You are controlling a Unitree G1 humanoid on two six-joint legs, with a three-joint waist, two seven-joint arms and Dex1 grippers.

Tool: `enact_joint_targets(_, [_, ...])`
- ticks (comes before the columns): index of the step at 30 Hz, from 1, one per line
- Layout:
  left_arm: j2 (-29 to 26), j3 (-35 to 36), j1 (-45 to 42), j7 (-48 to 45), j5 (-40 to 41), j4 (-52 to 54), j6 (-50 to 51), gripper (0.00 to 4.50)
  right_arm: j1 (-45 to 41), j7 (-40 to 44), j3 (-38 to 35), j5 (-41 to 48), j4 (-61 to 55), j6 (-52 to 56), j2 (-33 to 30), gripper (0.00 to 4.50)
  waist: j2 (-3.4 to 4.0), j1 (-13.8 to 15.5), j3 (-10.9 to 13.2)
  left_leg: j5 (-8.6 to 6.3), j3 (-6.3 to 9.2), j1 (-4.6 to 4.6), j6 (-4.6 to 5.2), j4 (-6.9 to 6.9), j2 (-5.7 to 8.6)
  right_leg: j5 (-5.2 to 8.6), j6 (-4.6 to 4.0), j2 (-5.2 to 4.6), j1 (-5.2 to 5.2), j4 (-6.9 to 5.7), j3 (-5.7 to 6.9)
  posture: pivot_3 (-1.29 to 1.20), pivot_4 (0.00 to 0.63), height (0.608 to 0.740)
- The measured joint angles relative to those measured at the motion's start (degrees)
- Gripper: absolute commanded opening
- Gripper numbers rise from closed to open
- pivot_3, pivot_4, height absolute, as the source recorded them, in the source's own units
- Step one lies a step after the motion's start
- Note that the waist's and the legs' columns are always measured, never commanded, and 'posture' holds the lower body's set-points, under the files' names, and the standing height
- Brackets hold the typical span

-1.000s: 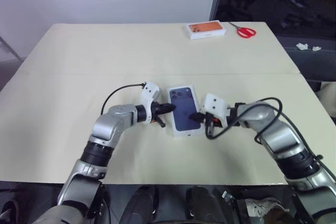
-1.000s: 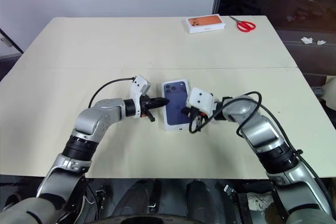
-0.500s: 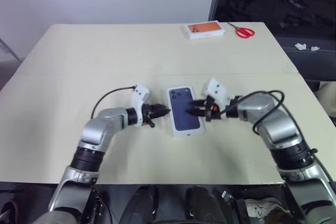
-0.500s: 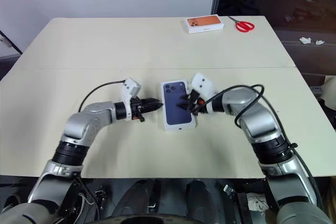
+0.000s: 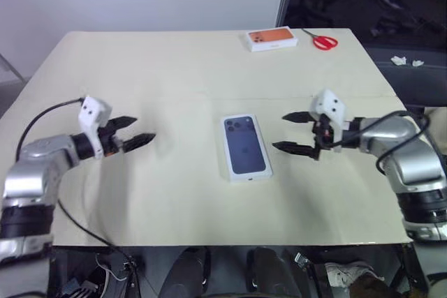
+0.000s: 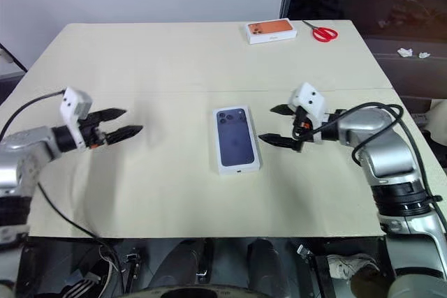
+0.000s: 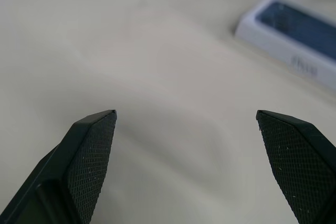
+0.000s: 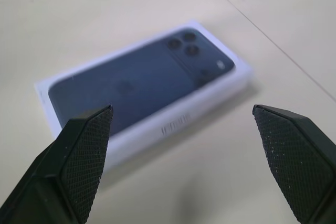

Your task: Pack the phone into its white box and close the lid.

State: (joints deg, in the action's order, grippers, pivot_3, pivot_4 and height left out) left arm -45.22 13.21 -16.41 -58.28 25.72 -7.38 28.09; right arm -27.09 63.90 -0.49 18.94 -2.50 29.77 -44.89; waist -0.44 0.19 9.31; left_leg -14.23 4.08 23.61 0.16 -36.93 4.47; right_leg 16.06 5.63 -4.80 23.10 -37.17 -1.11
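box: closed white cardboard box with dark blue phone printed on lid (image 5: 246, 147) lay table-centre, long axis near-far
right gripper (image 5: 296, 132): spread, empty, just right of box, nearer
left gripper (image 5: 130, 132): spread, empty, well left

We see a smooth white cardboard lid (image 5: 245, 146) on a matt cream table (image 5: 174, 75); our fingertips (image 8: 86, 153) are rough, textured black.
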Motion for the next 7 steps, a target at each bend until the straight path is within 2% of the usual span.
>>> enact_joint_targets(7, [-4.24,8.49,10.88,-2.0,2.07,2.15,-0.05,4.47,9.72,3.36,-4.94,1.43,0.17,-2.97,-5.84,4.45,0.09,0.37,0.06,-0.04,-0.04,0.03,0.06,0.06,-0.01,0.01,-0.01,-0.08,0.02,0.07,-0.01,0.0,0.15,0.74])
